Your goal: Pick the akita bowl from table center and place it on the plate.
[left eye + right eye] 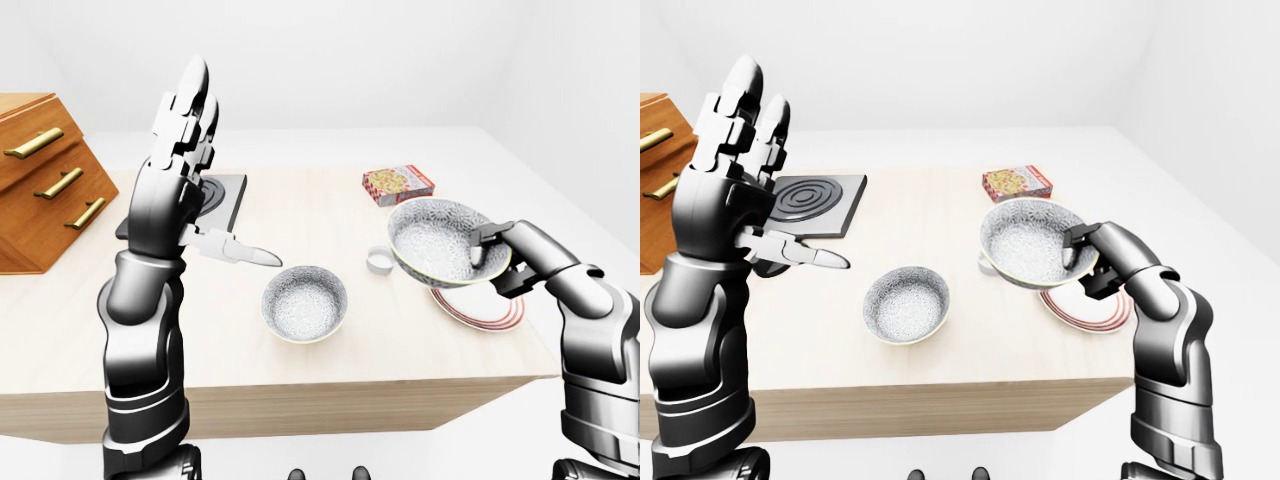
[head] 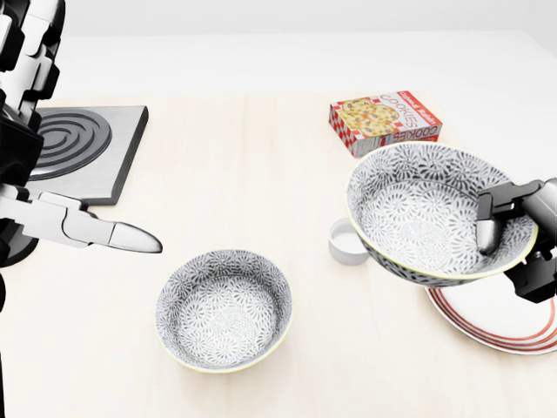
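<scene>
- The right hand is clamped on the rim of the akita bowl. One finger hooks down the inner wall and the rest of the hand presses on the outside.
- The bowl hangs from that grip to the hand's left in the head view. It is lifted off the table and tilted, with its opening turned somewhat toward the camera.
- Directly beneath the hand and the near edge of the bowl lies the plate, white with red rings. The bowl covers the plate's upper left part and, in the eye views, looks raised above it.
- Just left of the held bowl, a small white cup stands on the table.
- Above and left of the hand, a cookie box lies flat.
- Farther left and lower, well apart from the hand, a second patterned bowl sits upright on the table.
- Far across the table, the left hand is raised and spread wide, holding nothing, fingers pointing up and one jutting sideways toward the right hand.
- Behind that hand are a grey hotplate and a wooden drawer chest.
</scene>
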`<state>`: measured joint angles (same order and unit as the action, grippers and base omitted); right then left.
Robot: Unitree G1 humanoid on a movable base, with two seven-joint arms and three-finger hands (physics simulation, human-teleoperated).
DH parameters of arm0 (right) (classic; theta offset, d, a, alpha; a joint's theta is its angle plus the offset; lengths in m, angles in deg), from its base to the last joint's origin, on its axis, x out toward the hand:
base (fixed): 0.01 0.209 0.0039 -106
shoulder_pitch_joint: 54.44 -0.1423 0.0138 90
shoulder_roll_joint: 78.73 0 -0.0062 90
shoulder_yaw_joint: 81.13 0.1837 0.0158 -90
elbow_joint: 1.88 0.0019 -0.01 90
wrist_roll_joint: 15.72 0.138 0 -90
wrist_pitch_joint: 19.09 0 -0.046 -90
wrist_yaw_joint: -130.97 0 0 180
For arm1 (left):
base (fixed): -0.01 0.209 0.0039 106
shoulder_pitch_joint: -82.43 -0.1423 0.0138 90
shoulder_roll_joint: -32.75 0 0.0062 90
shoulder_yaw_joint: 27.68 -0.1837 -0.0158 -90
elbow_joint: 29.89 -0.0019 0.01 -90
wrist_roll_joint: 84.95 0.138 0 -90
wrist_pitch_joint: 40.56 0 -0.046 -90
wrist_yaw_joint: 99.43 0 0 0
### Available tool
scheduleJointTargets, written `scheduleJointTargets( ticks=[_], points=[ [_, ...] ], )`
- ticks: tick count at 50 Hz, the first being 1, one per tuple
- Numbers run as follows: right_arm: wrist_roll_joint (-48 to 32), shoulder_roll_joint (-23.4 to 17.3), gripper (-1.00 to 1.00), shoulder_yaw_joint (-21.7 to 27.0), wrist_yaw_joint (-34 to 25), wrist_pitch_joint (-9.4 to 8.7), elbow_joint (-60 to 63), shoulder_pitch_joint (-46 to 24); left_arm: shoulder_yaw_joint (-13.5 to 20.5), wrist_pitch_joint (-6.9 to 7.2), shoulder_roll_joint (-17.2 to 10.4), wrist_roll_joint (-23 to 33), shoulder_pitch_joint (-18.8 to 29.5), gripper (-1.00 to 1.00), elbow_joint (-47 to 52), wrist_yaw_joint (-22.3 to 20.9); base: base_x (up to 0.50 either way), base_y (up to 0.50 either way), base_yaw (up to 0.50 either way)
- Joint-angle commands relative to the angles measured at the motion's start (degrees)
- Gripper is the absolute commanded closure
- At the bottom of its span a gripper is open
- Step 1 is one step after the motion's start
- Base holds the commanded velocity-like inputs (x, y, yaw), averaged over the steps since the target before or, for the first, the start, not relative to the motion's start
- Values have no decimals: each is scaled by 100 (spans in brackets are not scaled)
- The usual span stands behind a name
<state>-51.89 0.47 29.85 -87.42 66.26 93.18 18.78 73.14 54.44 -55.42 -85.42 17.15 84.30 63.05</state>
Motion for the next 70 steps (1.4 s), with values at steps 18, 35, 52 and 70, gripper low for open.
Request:
scheduleJointTargets(
  ticks=[18, 35, 52, 70],
  points=[
    [847, -429, 100, 389, 1051, 354, -1374, 279, -80, 0, 66, 50, -10, -100, 72, -32, 0, 0, 0],
    [935, -789, 100, 397, 1627, 827, -2517, 192, -123, 0, 115, 105, -67, -100, 49, -58, 0, 0, 0],
    [957, -1006, 100, 163, 2260, 964, -3740, -8, -164, 0, 159, 157, -140, -100, 78, -89, 0, 0, 0],
    [912, -1187, 100, -449, 3001, 964, -5380, -722, -175, 0, 196, 193, -195, -100, 66, -106, 0, 0, 0]
  ],
)
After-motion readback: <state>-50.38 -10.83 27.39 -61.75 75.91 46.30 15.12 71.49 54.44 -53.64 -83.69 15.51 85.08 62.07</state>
